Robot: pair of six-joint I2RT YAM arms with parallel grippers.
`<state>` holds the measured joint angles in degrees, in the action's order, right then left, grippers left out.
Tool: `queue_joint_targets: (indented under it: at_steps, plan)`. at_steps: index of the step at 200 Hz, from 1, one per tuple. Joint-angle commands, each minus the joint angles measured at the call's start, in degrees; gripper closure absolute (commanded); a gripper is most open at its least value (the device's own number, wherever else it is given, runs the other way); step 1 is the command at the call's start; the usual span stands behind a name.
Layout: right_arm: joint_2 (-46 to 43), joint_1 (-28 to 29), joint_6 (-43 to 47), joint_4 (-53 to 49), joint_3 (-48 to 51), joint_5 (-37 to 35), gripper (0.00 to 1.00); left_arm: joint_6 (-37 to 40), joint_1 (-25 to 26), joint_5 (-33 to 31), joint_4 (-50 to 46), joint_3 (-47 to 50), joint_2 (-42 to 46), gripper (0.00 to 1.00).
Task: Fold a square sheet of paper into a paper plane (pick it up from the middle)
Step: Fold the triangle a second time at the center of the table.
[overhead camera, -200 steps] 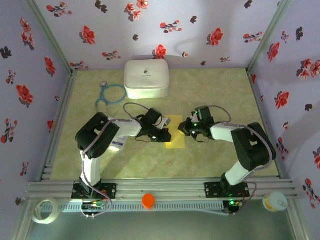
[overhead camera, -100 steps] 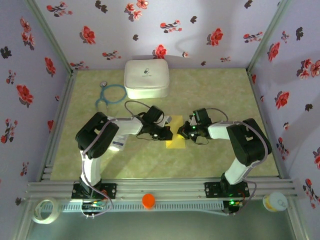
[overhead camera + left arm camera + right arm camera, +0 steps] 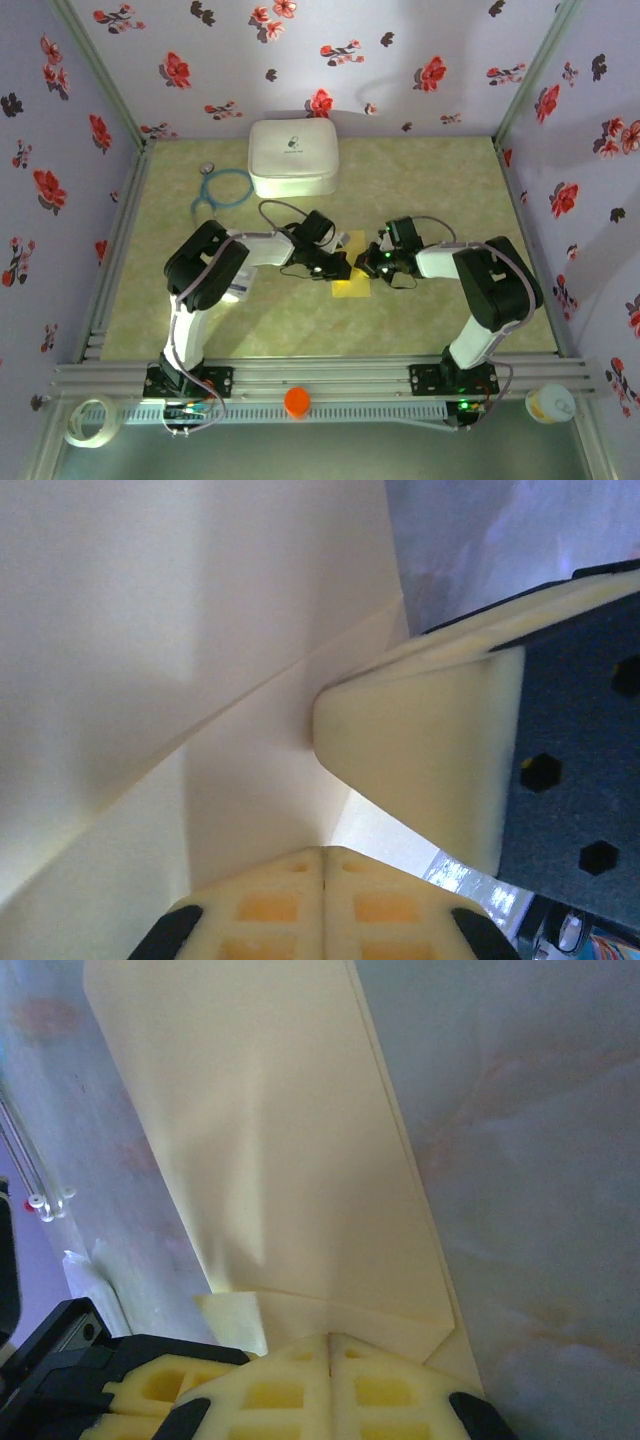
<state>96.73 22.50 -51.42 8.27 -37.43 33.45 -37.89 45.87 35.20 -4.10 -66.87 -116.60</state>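
The square sheet of paper (image 3: pixel 352 287) lies partly folded on the green table between my two grippers, pale yellow with a crease across it (image 3: pixel 180 630) (image 3: pixel 280 1140). Coming from the left, my left gripper (image 3: pixel 340 268) is shut, its tips (image 3: pixel 325 865) resting on the paper with nothing between them. From the right, my right gripper (image 3: pixel 372 262) is also shut, its tips (image 3: pixel 330 1345) pressed on a folded flap at the sheet's edge. The two grippers nearly touch: the right gripper's finger (image 3: pixel 420 760) lies right ahead of the left gripper's tips. No finished paper plane is in sight.
A white rounded case (image 3: pixel 292 158) stands at the back, with a blue stethoscope (image 3: pixel 222 187) to its left. A small white packet (image 3: pixel 236 290) lies under the left arm. An orange cap (image 3: pixel 297 401), a tape roll (image 3: pixel 88 420) and a cup (image 3: pixel 551 403) sit along the near rail.
The right gripper came down onto the paper's edge and then held. The left arm shifted right, bringing its gripper further onto the sheet. Both stayed shut.
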Motion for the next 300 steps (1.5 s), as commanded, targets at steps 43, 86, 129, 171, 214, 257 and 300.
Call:
queue_joint_targets:
  at_steps: [43,86,129,171,214,257,300]
  plan:
    - [1.75,-1.65,0.43,-3.0,2.54,-3.92,1.0,3.29,0.98,-1.63,-6.18,4.95,4.17,0.91]
    - [1.62,-1.76,0.23,-2.76,2.86,-3.86,1.0,6.91,1.33,-1.08,-9.11,7.31,7.49,0.89]
    - [1.31,-1.76,-0.35,-2.0,3.04,-3.32,1.0,9.15,1.99,-3.73,-12.44,10.38,10.47,0.92]
    - [0.8,-1.57,-0.13,-0.39,2.07,-0.38,1.0,8.36,1.97,-4.65,-6.78,11.52,16.93,0.96]
    - [-4.41,-0.8,0.93,-4.21,-1.04,-0.22,0.89,7.23,-0.11,-5.62,-3.17,6.87,16.04,0.98]
    - [-13.59,-0.92,2.43,-13.71,-0.03,-7.05,0.73,6.93,-1.2,-5.58,-4.36,-0.14,11.02,0.97]
    - [-18.74,-0.85,0.47,-15.02,3.76,-7.71,0.68,7.03,-1.31,-5.13,-5.44,-3.94,6.41,0.95]
